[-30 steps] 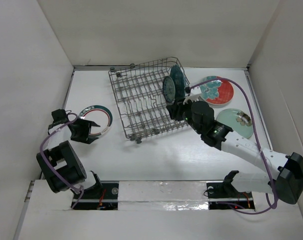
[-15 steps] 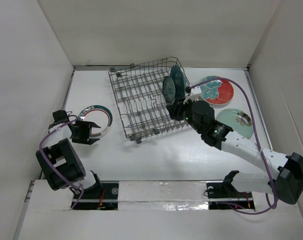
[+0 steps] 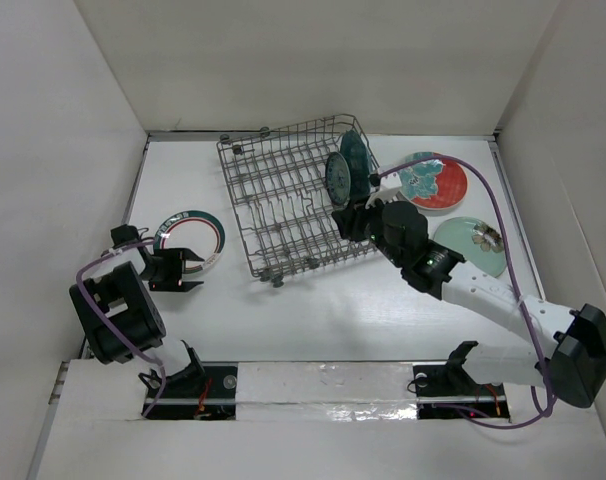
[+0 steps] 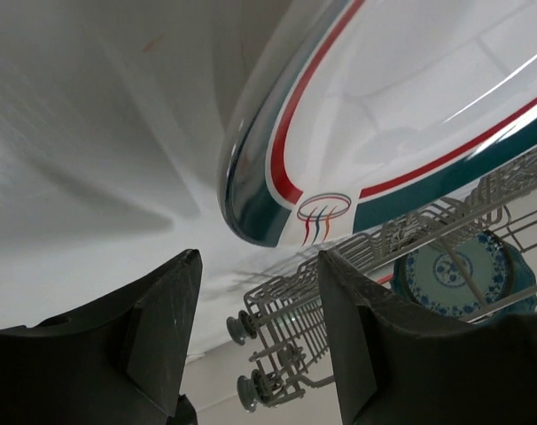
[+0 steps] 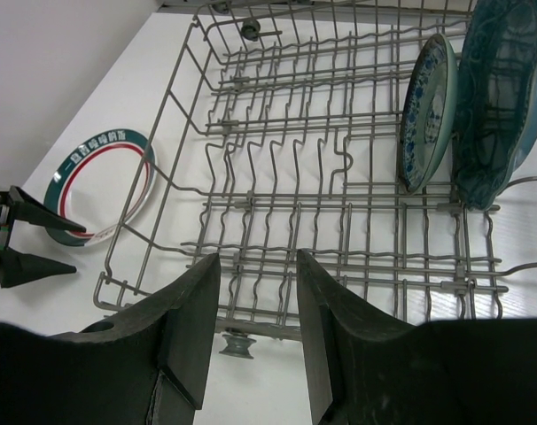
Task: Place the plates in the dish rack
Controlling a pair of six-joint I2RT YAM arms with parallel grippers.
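**Left hand lined up on the banded plate's near rim**

The white plate with the teal-red rim band (image 3: 190, 238) lies flat and face up on the bench (image 3: 313, 310), close to the left edge and only a small gap from the dish rack (image 3: 283, 190). The left hand (image 3: 193, 270) sits low, just beside the plate on the side towards the bench's near edge. Its fingers are spread and carry nothing. In the left wrist view the rim curves just ahead of the gap, and I cannot tell whether it touches a finger.

Being round, the plate has no long axis. What matters is that its thin edge faces the hand, so a pinch across the rim looks the likely next move.

The left arm is far the nearer one. The right hand (image 3: 345, 222) hovers at the rack's right, near corner, fingers parted with nothing visibly pinched.

The small teal patterned plate (image 3: 337, 178) and the dark teal scalloped plate (image 3: 358, 158) stand upright on edge among the tines, faces towards the bench's left and right edges.
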